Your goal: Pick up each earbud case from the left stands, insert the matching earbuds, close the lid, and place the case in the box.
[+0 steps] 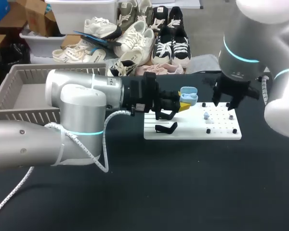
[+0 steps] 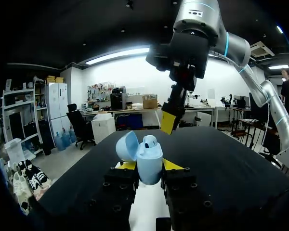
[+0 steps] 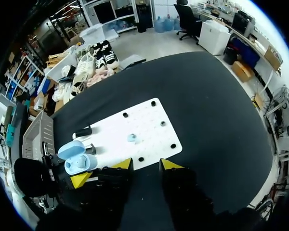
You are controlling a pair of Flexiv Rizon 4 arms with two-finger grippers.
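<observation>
Right now the left arm (image 1: 82, 103) comes in low over the bench (image 1: 183, 192). Its jaws are clamped from both sides on the lower body of the pale blue earbud case (image 2: 150, 166). The case is held up in the air by the edge of the white peg board (image 1: 221, 132), upright, with its lid (image 2: 126, 146) swung open. One earbud (image 2: 150, 141) looks seated in its well. I can't see the second well, but it is probably vacant.

The right arm (image 1: 245, 53) hangs over the right part of the board, jaws parted with nothing between them. A loose earbud (image 3: 131, 138) lies on the board among the pegs, ahead of the right jaws and well apart from the case.

As I read it, the step in hand is to fetch that loose earbud and seat it beside the first. To do it well:
- Come straight down between the pegs and pinch the bud across its body — not by the tip — so it doesn't roll.
- Lift clear of the pegs before travelling.
- Approach the case from the side away from the open lid.
- Match the bud's orientation to the well and press lightly, since the low grip may let the case tip.
- Keep the left arm quiet, as a fixture.

Closing the lid and carrying the case to the grey basket (image 1: 14, 96) come after.
</observation>
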